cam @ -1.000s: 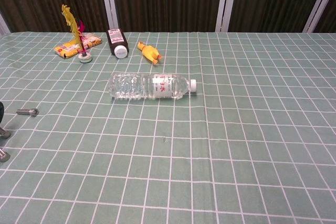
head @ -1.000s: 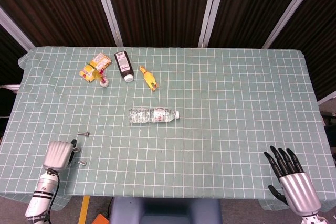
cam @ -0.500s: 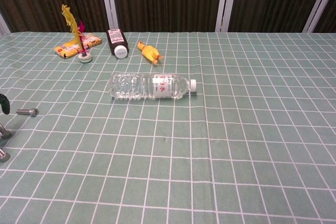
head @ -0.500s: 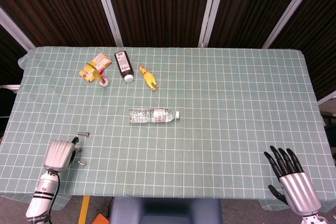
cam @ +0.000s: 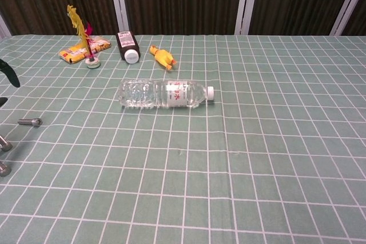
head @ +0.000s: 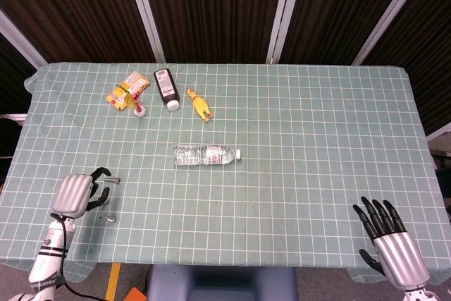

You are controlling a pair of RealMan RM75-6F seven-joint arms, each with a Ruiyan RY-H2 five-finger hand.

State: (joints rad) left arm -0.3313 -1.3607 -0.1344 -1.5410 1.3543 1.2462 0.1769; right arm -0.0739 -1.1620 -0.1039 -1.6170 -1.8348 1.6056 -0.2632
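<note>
While the left hand [head: 76, 192] is hovering with fingers curled and empty just beside a bolt [head: 111, 181], the water bottle [head: 206, 154] is lying capped and clear-looking well beyond it. Only the head view is showing the right hand [head: 386, 233], fingers splayed, holding nothing.

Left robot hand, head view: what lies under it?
Under the left robot hand the checked tablecloth and a partly covered bolt show; two bolts lie beside it, not covered. Whatever sits directly beneath its palm is hidden.
</note>
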